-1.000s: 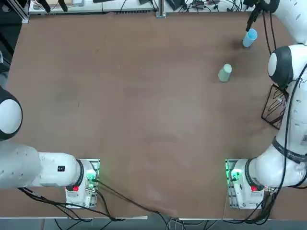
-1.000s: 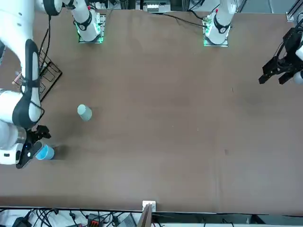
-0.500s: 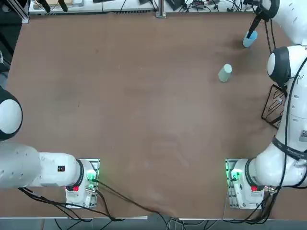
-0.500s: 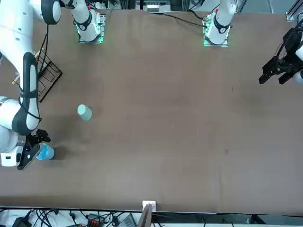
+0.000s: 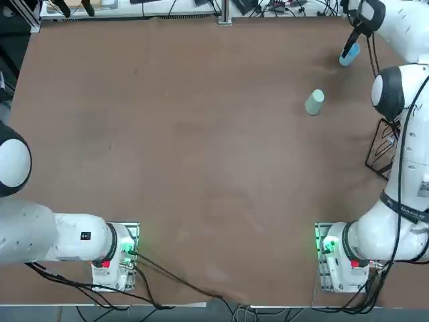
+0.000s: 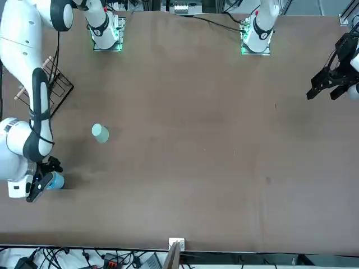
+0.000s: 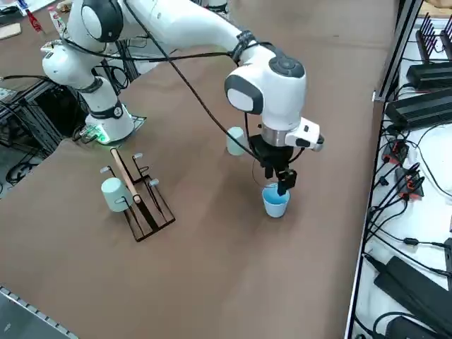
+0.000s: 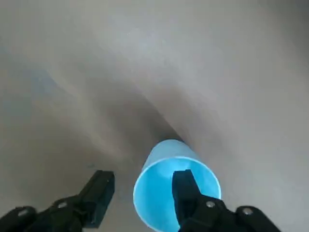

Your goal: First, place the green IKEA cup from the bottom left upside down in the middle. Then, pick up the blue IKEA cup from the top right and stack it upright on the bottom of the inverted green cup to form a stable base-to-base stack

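A: Where is the right hand (image 7: 281, 182)?

B: At the far right corner of the counter (image 5: 188, 147), directly over the blue IKEA cup (image 7: 275, 200), which stands upright with its mouth up.

A: How far open is it?

B: Partly spread. In the wrist view the hand (image 8: 140, 191) has one finger (image 8: 186, 191) inside the cup's mouth and the other finger (image 8: 99, 191) outside the wall, so the fingers straddle the blue IKEA cup (image 8: 171, 186) at its rim. There is a visible gap between the outer finger and the wall; I cannot tell whether the inner finger touches the plastic. It has hold of nothing.

A: And the cup is on the counter?

B: Yes, its base sits on the counter in the side view. From overhead the blue IKEA cup (image 5: 348, 55) shows beside the black fingers.

A: The other cup?

B: The green IKEA cup (image 5: 314, 102) stands on the counter nearer the middle, well apart from the blue one. In the side view the green IKEA cup (image 7: 235, 141) is partly hidden behind the arm.

A: Anything else nearby?

B: A black wire rack (image 7: 141, 198) at the right edge, with a pale cup (image 7: 114, 194) on it.
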`<state>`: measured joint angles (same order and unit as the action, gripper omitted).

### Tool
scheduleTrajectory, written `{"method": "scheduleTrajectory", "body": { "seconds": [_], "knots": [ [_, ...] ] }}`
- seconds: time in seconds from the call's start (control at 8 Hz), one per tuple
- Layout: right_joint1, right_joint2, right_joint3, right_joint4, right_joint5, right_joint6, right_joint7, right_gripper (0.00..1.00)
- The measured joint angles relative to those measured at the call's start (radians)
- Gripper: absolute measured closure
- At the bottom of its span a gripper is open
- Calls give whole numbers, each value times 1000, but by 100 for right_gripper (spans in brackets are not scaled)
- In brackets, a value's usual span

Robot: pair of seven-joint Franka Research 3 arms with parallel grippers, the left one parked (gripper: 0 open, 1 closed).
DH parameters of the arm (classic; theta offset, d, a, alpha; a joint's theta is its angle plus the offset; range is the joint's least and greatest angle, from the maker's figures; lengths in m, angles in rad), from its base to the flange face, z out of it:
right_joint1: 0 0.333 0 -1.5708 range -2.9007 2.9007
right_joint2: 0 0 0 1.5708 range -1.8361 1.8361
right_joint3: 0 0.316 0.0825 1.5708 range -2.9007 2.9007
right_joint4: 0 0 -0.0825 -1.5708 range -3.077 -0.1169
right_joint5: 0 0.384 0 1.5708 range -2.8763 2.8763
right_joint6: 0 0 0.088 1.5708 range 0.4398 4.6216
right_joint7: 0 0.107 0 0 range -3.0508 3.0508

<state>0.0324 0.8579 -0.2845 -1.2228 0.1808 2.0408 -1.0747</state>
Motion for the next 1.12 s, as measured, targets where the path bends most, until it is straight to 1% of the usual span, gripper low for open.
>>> {"method": "scheduleTrajectory", "body": {
  "seconds": [0.12, 0.38, 0.5, 0.62, 0.75, 1.12],
  "knots": [
    [0, 3, 0, -1, 0, 3, 0, 48],
    [0, 4, 0, -1, 0, 4, -17, 61],
    [-1, 4, 0, -1, 0, 4, -29, 82],
    [-1, 4, 0, -1, 0, 4, -33, 86],
    [-2, 3, -1, -1, 0, 8, -38, 97],
    [-3, -13, -2, 6, 9, 7, -79, 98]
  ]
}}
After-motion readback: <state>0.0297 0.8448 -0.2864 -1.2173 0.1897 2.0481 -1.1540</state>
